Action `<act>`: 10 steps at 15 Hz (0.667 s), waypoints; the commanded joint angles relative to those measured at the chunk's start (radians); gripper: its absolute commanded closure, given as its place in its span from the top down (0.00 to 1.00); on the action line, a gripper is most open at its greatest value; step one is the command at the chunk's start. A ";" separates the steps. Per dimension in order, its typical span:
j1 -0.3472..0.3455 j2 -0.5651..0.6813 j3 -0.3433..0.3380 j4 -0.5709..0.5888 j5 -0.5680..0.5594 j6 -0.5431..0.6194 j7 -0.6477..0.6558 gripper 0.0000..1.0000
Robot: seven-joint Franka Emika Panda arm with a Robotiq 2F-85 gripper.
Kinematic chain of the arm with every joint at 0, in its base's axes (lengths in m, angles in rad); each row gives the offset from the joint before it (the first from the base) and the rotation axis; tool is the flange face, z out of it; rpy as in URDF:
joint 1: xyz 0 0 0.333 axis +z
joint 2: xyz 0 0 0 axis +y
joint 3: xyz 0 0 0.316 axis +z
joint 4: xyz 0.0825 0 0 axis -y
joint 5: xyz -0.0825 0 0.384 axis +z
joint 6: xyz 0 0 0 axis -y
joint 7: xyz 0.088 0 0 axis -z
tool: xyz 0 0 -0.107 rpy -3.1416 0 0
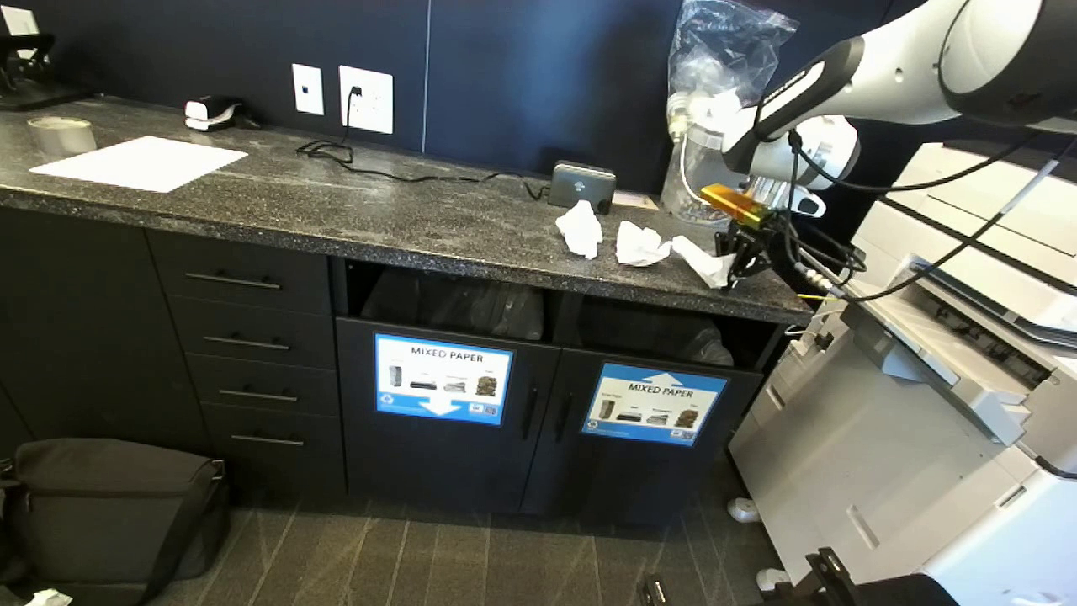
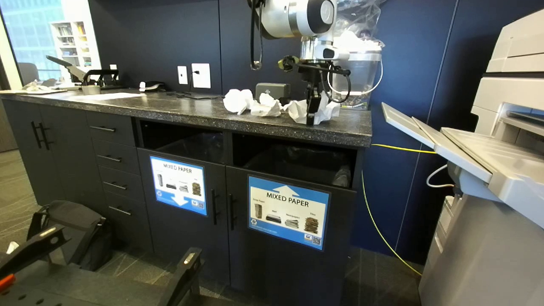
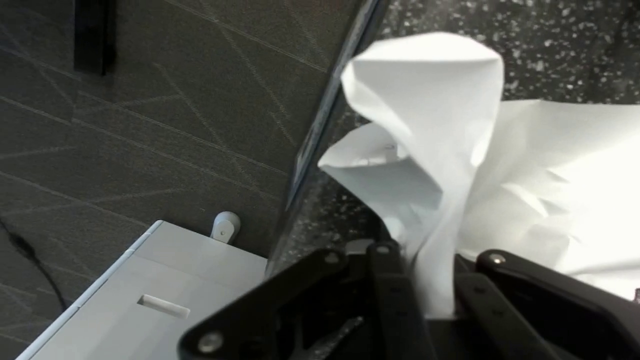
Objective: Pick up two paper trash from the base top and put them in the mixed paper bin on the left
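Paper (image 3: 440, 110) is sitting pinched in the end effector (image 3: 425, 257) — its two black fingers (image 3: 395, 295) are standing close together, with only a narrow, gathered strip of the crumpled white wad filling the gap. In the wrist view the wad is flaring past the fingertips in folded flaps. More white paper (image 3: 565, 190) is showing beside it; whether that is the same piece, I cannot tell. In both exterior views the end effector is pointing down at the end of the worktop (image 1: 379, 210) nearest the printer (image 1: 850, 454); whether the held wad is touching the worktop, I cannot tell. Two more wads are resting on the worktop — a middle wad (image 1: 641, 246) just beside the held one, and an outer wad (image 1: 580, 230) just beyond that, near a small grey box (image 1: 582, 187). Below, the right-hand mixed paper bin (image 1: 471, 301) is showing through the gap above its door (image 1: 429, 463), with a blue-and-white sign (image 1: 443, 378) facing out from the door. A flat white sheet (image 1: 141, 163) is lying farther along the worktop, well apart from the wads, and a dark bag (image 1: 118, 505) is resting on the floor (image 1: 429, 555).
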 commanded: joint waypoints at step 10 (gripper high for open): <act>0.129 -0.423 -0.006 -0.704 -0.211 0.287 -0.086 0.05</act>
